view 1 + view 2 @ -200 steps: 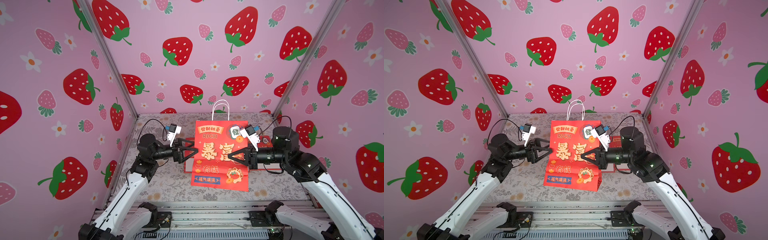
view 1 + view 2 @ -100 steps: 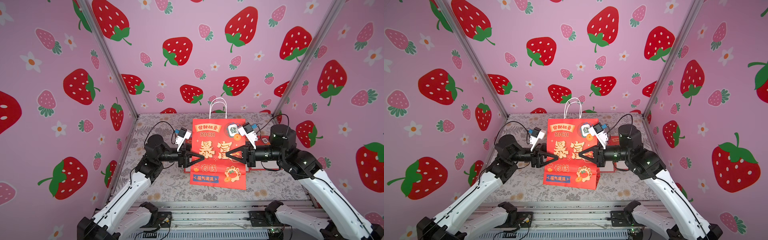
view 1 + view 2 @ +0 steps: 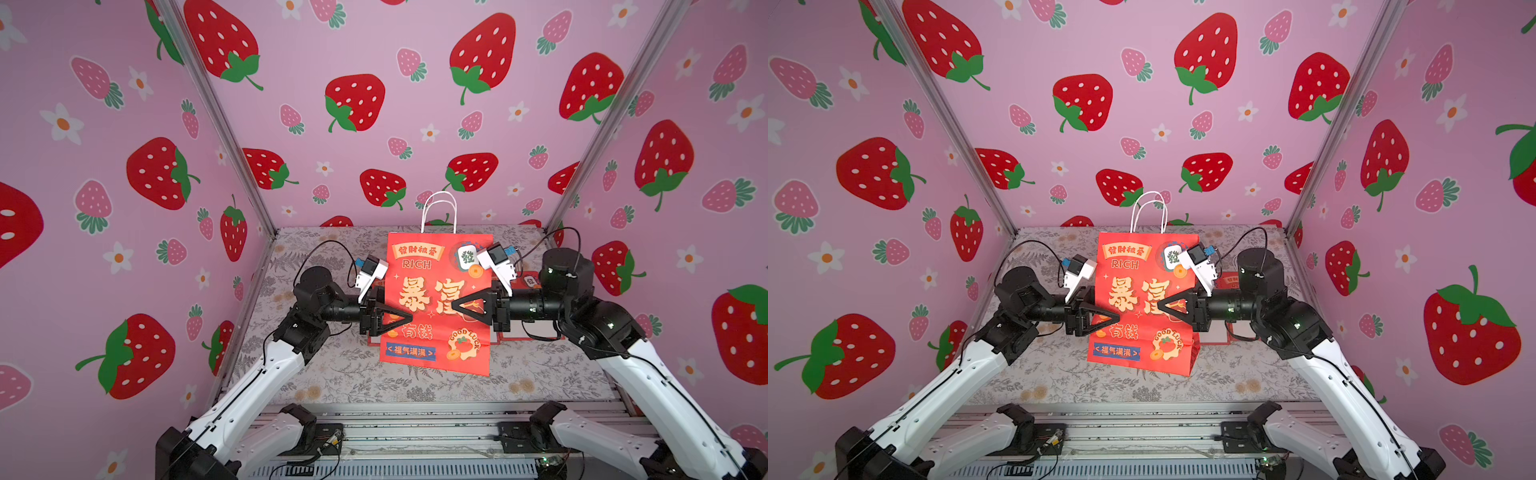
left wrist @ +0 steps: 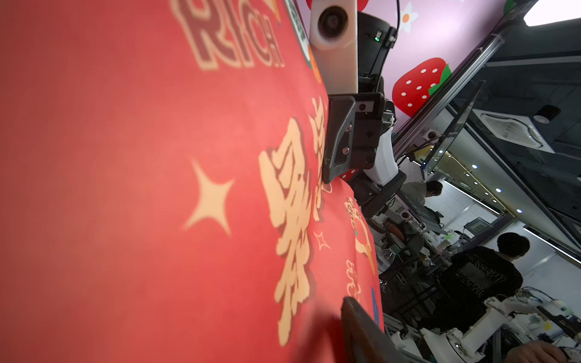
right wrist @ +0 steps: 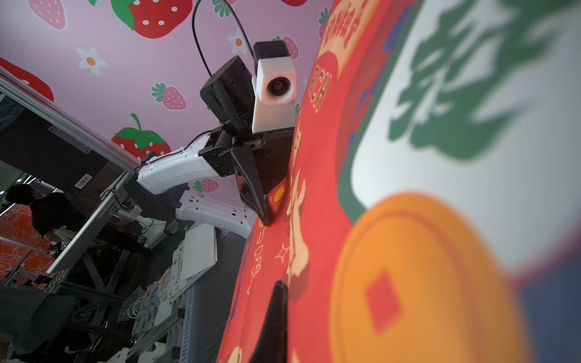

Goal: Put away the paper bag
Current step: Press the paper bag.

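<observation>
while the red paper bag stands upright in the middle of the floral cloth, its printed face toward the top camera and its white cord handles pointing up, both arms reach in level from opposite sides. whether the bag's slanted bottom edge rests on the cloth or hangs just above it cannot be told. the right gripper is fully closed on the bag: in both top views its near finger lies across the printed face, close to the edge on the right arm's side, and in the left wrist view that gripper presses a crease into the paper. the left gripper straddles the opposite edge, with one finger in front of the printed face, a little lower than the right gripper. the right wrist view shows its fingertip touching the paper at a small dent. its other finger is behind the bag, and the left fingers are not clamped on the paper, only standing around it. a flat red item lies on the cloth behind the bag, beside the right arm's wrist
</observation>
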